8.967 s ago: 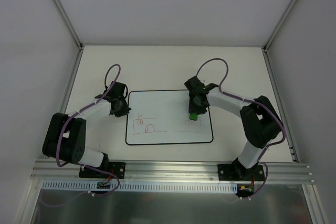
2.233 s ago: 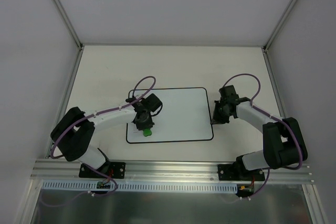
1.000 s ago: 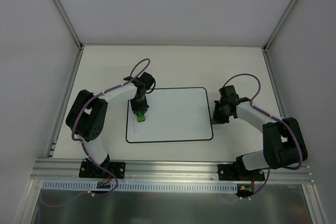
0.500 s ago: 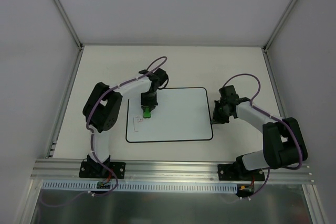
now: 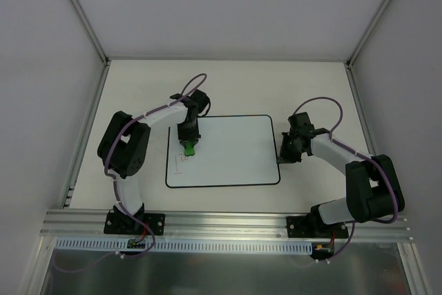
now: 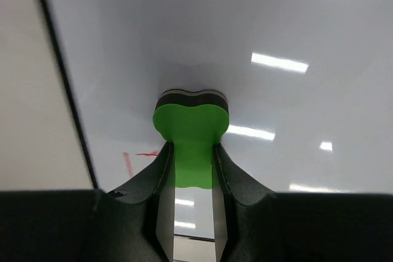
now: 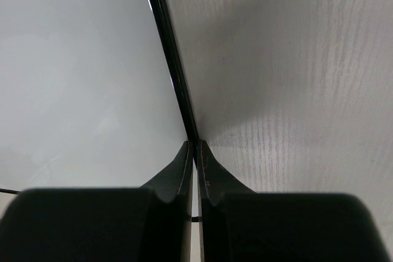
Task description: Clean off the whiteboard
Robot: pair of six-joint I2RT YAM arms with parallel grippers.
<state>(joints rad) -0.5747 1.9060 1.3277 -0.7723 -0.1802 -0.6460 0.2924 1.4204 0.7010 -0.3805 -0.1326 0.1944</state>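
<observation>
The whiteboard [image 5: 235, 150] lies flat in the middle of the table, white with a thin black border. Faint red lines [image 5: 180, 164] show near its left edge, also in the left wrist view [image 6: 138, 155]. My left gripper [image 5: 188, 144] is shut on the green eraser [image 5: 188, 148], which is pressed down on the board's left part; the left wrist view shows the eraser [image 6: 191, 124] between my fingers on the white surface [image 6: 258, 29]. My right gripper [image 5: 282, 156] is shut on the board's right edge; the right wrist view shows the gripper [image 7: 196, 146] pinching the black border [image 7: 169, 59].
The pale table [image 5: 228, 88] runs round the board on all sides. White enclosure walls stand at the back and sides. An aluminium rail [image 5: 228, 224] with both arm bases runs along the near edge.
The eraser has gone from my right gripper on the board's right part to my left gripper on the left part, and the left arm's elbow has swung right. The right arm has moved to the board's right edge and shut its gripper there.
</observation>
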